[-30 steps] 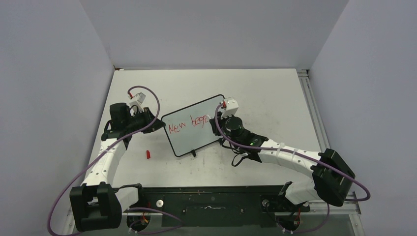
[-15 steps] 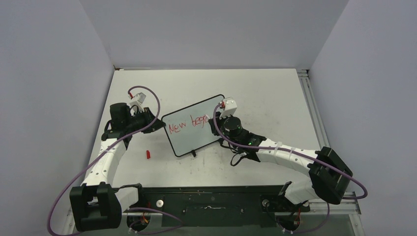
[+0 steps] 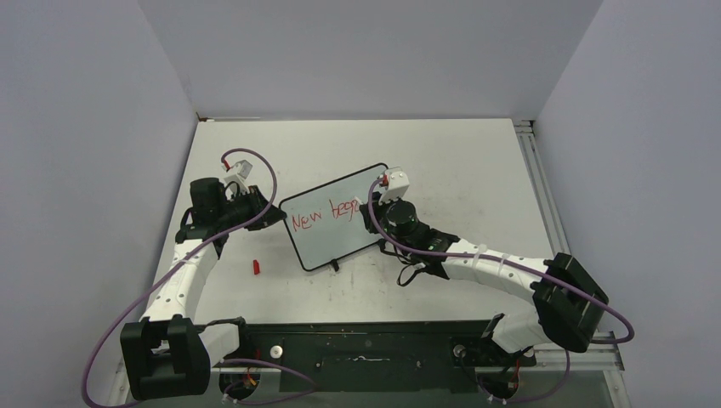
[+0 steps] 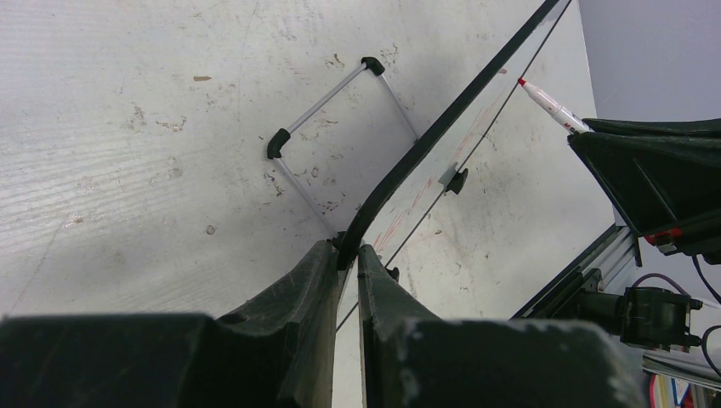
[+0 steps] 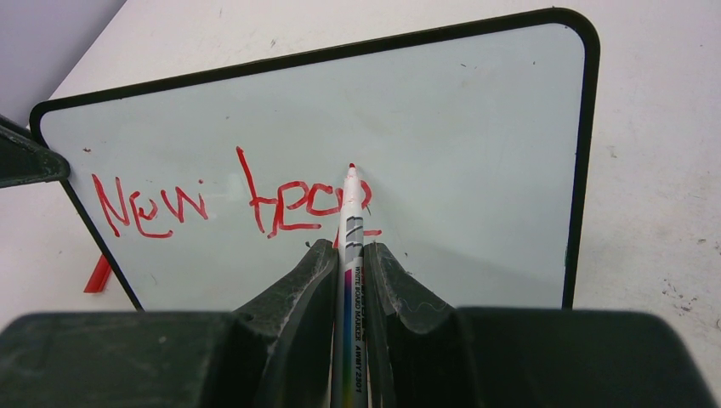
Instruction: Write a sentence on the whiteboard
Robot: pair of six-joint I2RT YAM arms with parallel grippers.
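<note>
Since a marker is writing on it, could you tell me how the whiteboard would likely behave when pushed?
Probably light and tippy: the whiteboard seems propped on a thin wire stand. Unheld, it would likely slide or fall back under the marker; the left gripper clamped on its frame should steady it.

Your right gripper (image 5: 348, 255) has crept a touch left, further over the board (image 3: 327, 244), and its elbow (image 3: 568, 299) has swung in too. The red writing (image 5: 281, 208) ahead of the marker (image 5: 350, 217) tip looks barely longer, hard to tell.
</note>
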